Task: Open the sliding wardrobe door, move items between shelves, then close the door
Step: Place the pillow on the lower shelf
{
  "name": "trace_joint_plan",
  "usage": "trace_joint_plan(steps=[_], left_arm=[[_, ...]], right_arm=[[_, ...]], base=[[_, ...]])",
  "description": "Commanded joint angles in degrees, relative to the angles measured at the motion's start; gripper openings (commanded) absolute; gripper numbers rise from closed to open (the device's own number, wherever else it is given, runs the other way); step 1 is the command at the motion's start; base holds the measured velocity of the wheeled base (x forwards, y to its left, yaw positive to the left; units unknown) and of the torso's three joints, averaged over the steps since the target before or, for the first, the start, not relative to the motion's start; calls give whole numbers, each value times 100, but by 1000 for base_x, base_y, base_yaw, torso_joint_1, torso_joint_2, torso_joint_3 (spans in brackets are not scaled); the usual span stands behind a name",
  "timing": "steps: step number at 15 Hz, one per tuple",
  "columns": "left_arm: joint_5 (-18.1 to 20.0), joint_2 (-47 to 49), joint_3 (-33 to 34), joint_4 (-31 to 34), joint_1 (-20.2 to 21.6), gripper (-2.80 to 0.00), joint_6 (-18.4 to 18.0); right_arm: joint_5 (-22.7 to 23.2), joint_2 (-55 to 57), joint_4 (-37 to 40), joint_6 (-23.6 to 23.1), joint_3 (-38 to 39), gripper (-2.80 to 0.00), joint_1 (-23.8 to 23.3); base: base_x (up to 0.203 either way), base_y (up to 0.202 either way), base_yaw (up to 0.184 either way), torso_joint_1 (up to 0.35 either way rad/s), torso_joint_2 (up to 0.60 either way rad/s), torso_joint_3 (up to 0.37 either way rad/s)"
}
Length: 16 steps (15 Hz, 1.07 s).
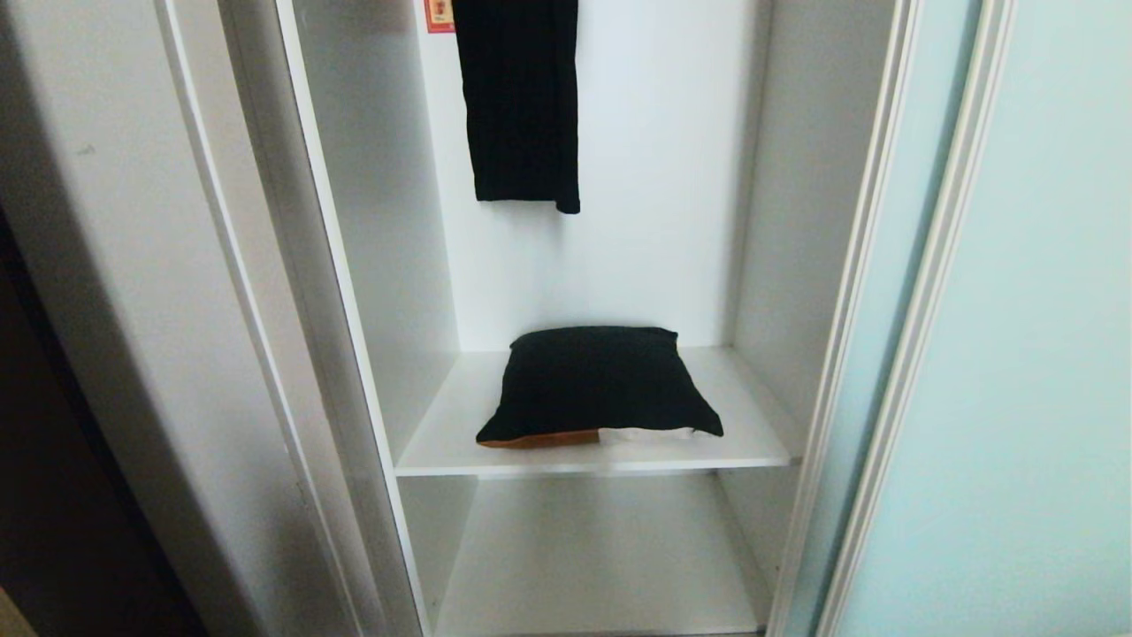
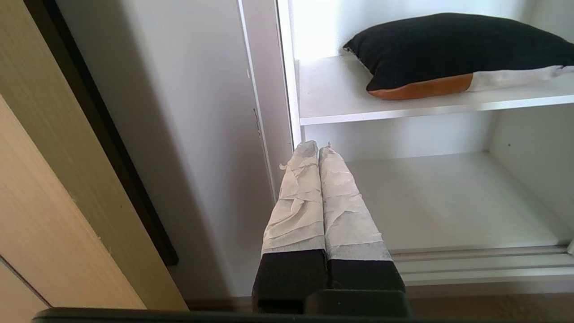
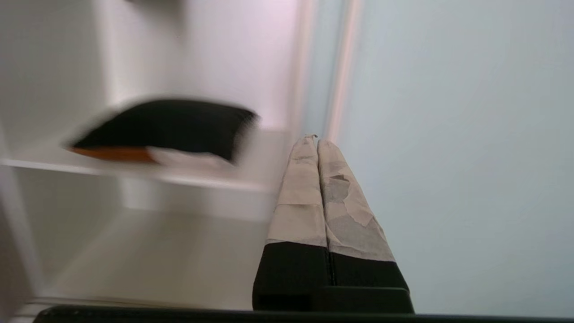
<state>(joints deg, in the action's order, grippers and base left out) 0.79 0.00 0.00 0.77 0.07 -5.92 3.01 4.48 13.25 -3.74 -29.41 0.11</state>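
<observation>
Two grippers are sitting pinched shut and empty: left gripper (image 2: 317, 148) by the wardrobe post, right gripper (image 3: 312, 140) nearing the sliding wardrobe door (image 1: 1044, 354). Between them the black cushion (image 1: 597, 380) is lying on the upper shelf (image 1: 752, 433). Reaching in probably needs opened fingers first.

From my head camera I looked into an open white wardrobe compartment. A soft black fabric cushion with an orange and white underside (image 1: 600, 385) lay on the upper flat white shelf (image 1: 752, 442), near its front edge and about midway between its sides. Below it sat a second white shelf (image 1: 601, 566). A long black garment (image 1: 520, 102) hung against the back wall. The frosted pale aqua glass sliding door (image 1: 1044, 354) stood to the right.
</observation>
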Motion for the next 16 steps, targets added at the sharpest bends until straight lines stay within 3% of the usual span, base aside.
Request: trace_joint_plan(steps=[1, 4, 9, 12, 16], left_arm=[[0, 9, 9, 2, 1, -280, 3], [0, 9, 9, 2, 1, -280, 0], [0, 9, 9, 2, 1, -280, -5], [0, 9, 9, 2, 1, -280, 2], [0, 9, 9, 2, 1, -280, -5]], right_arm=[[612, 1062, 655, -5, -1267, -280, 8], [1410, 2674, 1084, 98, -2202, -280, 19], [2170, 5508, 1201, 576, -3364, -280, 214], [2362, 6845, 1029, 760, -3832, -280, 900], [2306, 8200, 78, 1366, -4012, -280, 1785]], base=[[0, 0, 0, 0, 0, 0], [0, 0, 0, 0, 0, 0], [0, 0, 0, 0, 0, 0], [0, 0, 0, 0, 0, 0], [0, 0, 0, 0, 0, 0]])
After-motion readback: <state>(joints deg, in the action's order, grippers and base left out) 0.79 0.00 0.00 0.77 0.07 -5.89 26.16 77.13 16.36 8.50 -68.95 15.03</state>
